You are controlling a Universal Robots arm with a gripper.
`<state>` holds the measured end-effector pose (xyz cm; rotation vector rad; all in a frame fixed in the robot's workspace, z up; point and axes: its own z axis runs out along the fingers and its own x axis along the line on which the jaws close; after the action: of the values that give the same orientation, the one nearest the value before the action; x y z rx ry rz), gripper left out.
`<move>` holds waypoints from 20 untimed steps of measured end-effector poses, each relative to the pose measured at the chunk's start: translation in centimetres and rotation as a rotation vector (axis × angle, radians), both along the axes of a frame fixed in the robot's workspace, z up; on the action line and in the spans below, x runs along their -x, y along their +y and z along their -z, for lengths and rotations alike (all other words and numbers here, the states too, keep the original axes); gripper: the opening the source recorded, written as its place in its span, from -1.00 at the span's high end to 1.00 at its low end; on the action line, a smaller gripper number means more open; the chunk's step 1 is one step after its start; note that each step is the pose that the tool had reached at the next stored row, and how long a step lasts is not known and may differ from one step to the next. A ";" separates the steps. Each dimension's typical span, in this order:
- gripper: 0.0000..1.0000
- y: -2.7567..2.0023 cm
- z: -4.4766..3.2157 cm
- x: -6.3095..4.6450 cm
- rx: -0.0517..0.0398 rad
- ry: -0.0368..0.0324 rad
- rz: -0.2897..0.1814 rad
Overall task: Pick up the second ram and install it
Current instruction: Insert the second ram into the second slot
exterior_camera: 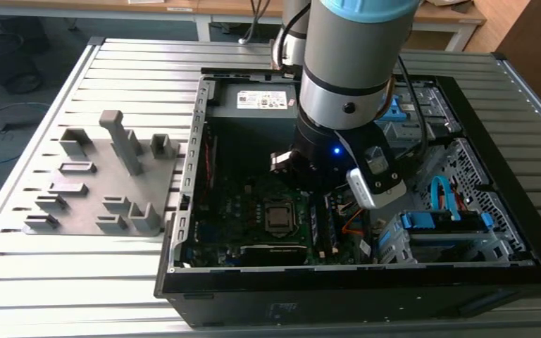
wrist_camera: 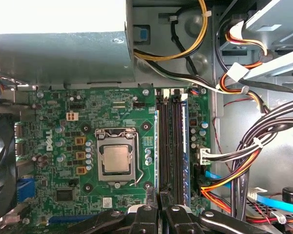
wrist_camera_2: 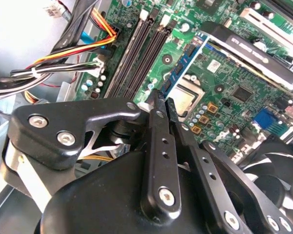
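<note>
Second ram (wrist_camera: 156, 146) is held on edge above the motherboard (wrist_camera: 53, 185) slots next to the processor (wrist_camera: 116, 160), one end in the tool (wrist_camera_2: 161, 100); tool fingers pressed together, gripping it.

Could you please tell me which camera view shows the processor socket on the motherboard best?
The first wrist view: the processor socket is seen straight on, whole and unobstructed, with its metal lid and lever. In the second wrist view the claw hides part of it. The exterior view shows it whole but from farther off.
</note>
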<state>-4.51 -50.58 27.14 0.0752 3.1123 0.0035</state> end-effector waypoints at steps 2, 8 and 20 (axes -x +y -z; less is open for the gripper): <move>0.73 0.00 0.13 0.0 0.0000 -0.0001 0.000; 0.73 0.00 0.42 0.0 0.0000 0.0000 0.000; 0.73 0.00 0.96 0.0 0.0000 0.0000 0.000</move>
<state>-4.51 -50.58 26.18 0.0752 3.1123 0.0035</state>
